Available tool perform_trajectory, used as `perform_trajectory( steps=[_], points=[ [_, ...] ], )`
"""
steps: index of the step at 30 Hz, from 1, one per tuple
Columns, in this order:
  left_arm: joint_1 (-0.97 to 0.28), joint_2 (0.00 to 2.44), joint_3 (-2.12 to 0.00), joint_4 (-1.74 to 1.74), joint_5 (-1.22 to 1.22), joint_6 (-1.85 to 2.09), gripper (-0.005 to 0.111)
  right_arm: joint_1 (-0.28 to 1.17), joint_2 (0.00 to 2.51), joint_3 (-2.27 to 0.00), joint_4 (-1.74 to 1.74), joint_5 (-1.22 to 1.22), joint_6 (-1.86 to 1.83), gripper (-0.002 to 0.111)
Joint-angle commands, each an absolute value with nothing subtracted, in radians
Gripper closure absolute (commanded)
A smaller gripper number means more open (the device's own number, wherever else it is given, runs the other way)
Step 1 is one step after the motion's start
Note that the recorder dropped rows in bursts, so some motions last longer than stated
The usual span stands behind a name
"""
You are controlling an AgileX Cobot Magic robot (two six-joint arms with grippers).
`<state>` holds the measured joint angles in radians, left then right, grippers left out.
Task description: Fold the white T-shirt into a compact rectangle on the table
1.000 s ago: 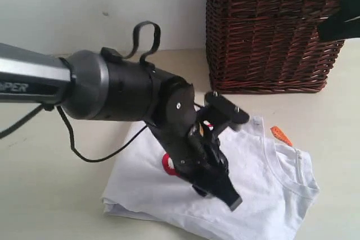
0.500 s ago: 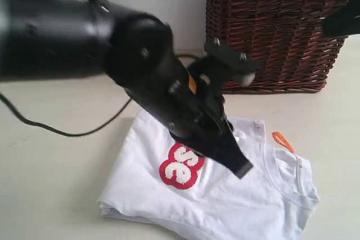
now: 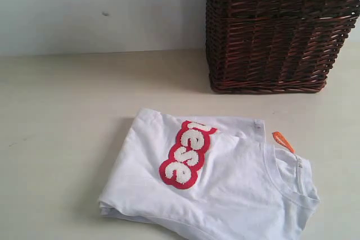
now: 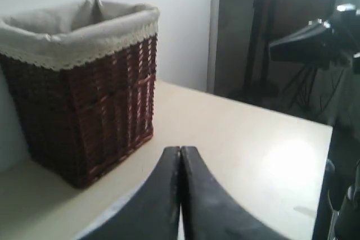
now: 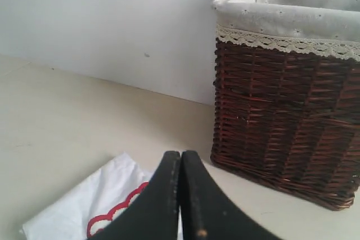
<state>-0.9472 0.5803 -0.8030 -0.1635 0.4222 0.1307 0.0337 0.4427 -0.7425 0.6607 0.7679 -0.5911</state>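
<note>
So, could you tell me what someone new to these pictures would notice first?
The folded white T-shirt lies low in the exterior view on the pale table, and its red band of fuzzy white letters faces up. Behind it and to the right, apart from the shirt, stands a tall dark brown wicker basket. The wrist views show its pale lace-trimmed liner.

You have 1 dark brown wicker basket (image 3: 275,32) standing upright at the far right, close to the pale wall (image 3: 101,9). Its grey liner (image 5: 292,12), lace-edged, folds over the rim.
</note>
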Motion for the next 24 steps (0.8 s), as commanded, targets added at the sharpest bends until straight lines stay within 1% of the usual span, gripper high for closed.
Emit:
perform_trajectory(
  steps=[1, 3, 6, 7, 9, 14, 20, 24],
  points=[
    [-0.947, 0.299, -0.604, -0.154, 0.242, 0.127, 0.107, 0.036, 0.271, -0.655, 0.674, 0.77, -0.596, 0.108],
    [-0.947, 0.16, -0.514, -0.124, 0.214, 0.127, 0.107, 0.036, 0.157, -0.609, 0.674, 0.705, -0.552, 0.108],
    [-0.945, 0.022, -0.406, -0.111, 0.206, 0.127, 0.107, 0.036, 0.0, -0.547, 0.64, 0.586, -0.43, 0.108],
    [-0.945, 0.0, -0.381, -0.111, 0.191, 0.127, 0.107, 0.036, 0.0, -0.531, 0.624, 0.559, -0.403, 0.108],
    [-0.945, 0.0, -0.343, -0.115, 0.143, 0.103, 0.107, 0.036, 0.0, -0.527, 0.591, 0.551, -0.342, 0.108],
    [-0.937, 0.001, -0.288, -0.115, 0.117, 0.066, 0.107, 0.035, 0.0, -0.47, 0.581, 0.494, -0.311, 0.108],
    [-0.937, 0.004, -0.167, -0.115, 0.126, 0.055, 0.107, 0.035, 0.0, -0.369, 0.564, 0.482, -0.311, 0.108],
    [-0.937, 0.004, -0.074, -0.117, 0.128, 0.0, 0.107, 0.035, 0.0, -0.296, 0.623, 0.416, -0.308, 0.108]
  ],
)
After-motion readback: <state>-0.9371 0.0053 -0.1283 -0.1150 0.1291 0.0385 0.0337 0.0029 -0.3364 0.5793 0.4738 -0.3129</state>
